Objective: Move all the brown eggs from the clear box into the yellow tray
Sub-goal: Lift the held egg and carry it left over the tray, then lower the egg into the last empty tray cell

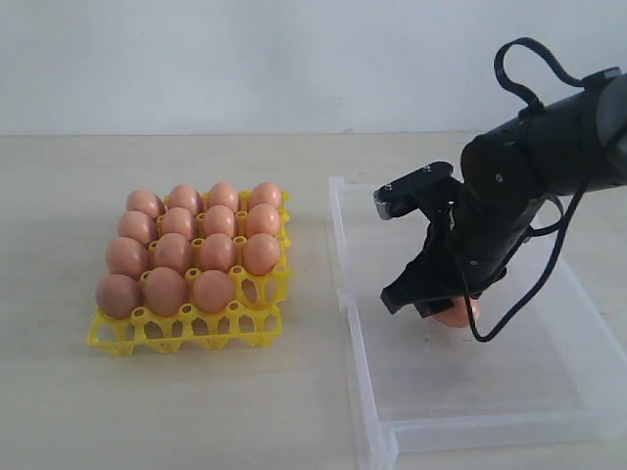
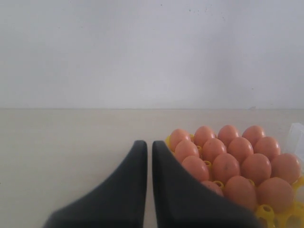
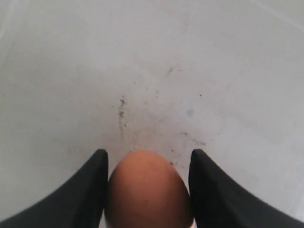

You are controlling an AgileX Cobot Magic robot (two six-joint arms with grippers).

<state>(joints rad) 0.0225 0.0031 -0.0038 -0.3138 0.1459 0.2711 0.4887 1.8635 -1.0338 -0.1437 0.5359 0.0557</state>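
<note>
Orange-brown and smooth, one brown egg (image 1: 462, 314) sits low in the clear box (image 1: 355, 338) on the right of the scene, towards the box's left half and about midway between its near and far walls. The right gripper (image 1: 446, 308) reaches down over it. In the right wrist view its two black fingers (image 3: 90, 190) stand on either side of the egg (image 3: 148, 190), each pressed against a flank, with the rounded end poking out just past the fingertips, so the jaws are closed on it. Whether the egg rests on the scuffed floor (image 3: 121, 111) or hangs just above it, I cannot tell. Well apart to the left, on the pale table (image 1: 196, 411), the yellow tray (image 1: 186, 340) carries fifteen more brown eggs (image 1: 196, 250) in four rows, and only its near right corner cup (image 1: 257, 294) is unfilled. The left gripper (image 2: 146, 145) shows only in its own wrist view, fingers (image 2: 135, 185) brought together with a thin slit between them and nothing held, high above the table and well away from the tray.
</note>
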